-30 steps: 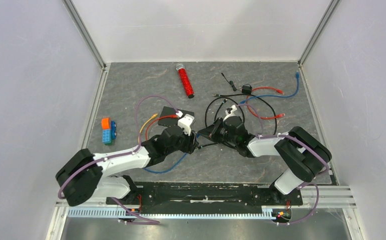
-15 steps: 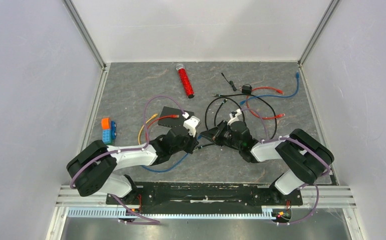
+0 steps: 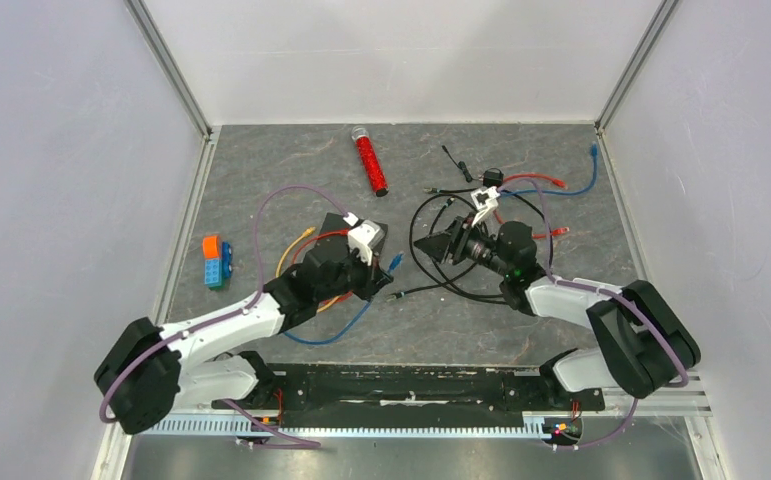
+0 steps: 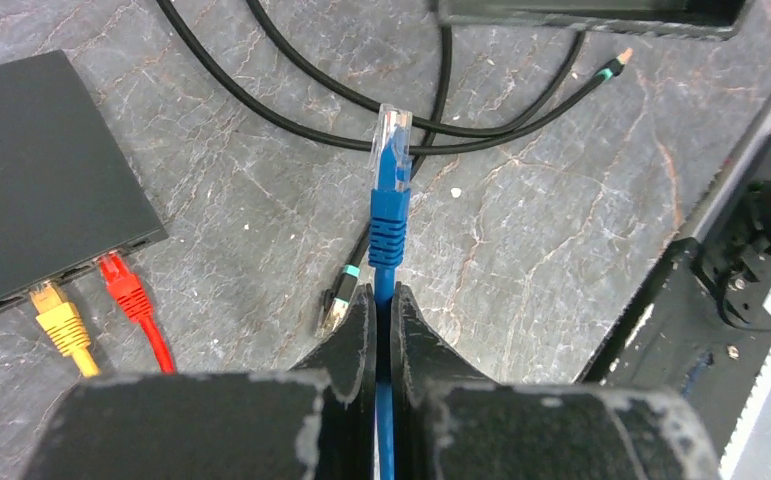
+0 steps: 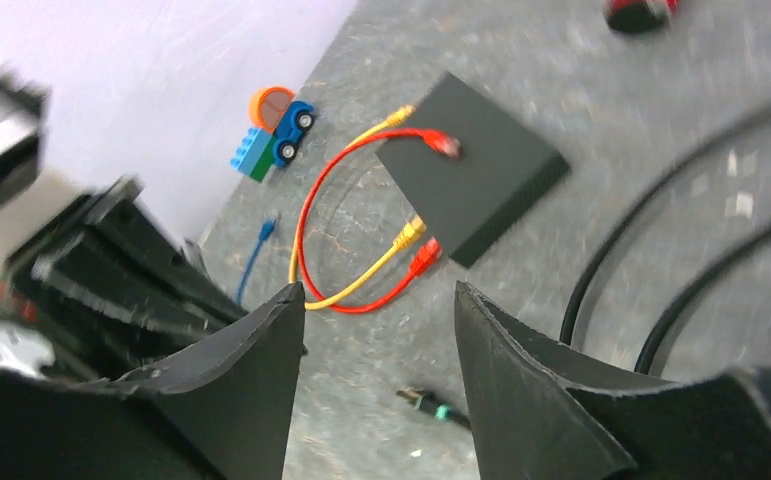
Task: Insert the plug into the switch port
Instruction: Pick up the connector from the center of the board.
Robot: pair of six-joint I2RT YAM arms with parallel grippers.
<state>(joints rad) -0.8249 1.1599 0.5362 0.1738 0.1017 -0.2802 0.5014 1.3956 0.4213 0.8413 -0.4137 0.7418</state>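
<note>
My left gripper [image 4: 382,292] is shut on a blue cable just behind its plug [image 4: 391,150], which has a clear tip and points away from the fingers above the mat. The black switch [image 4: 31,180] lies to the left; yellow [image 4: 51,300] and red [image 4: 116,272] plugs sit in ports along its near edge [image 4: 141,243]. From the top view, the left gripper [image 3: 376,275] holds the blue plug [image 3: 395,263] just right of the switch [image 3: 346,228]. My right gripper [image 3: 431,243] stands open and empty, its fingers [image 5: 261,340] wide apart, facing the switch [image 5: 476,180].
Loops of black cable [image 3: 461,215] lie around the right gripper, one with a teal-ringed plug [image 5: 431,407] on the mat. A red tube [image 3: 369,160] lies at the back, a toy block car [image 3: 215,260] at the left, and red and blue cables [image 3: 536,182] at the back right.
The left gripper has shut on the blue cable and risen a little with it. The right gripper has opened, let go and drawn away to the right and farther back.
</note>
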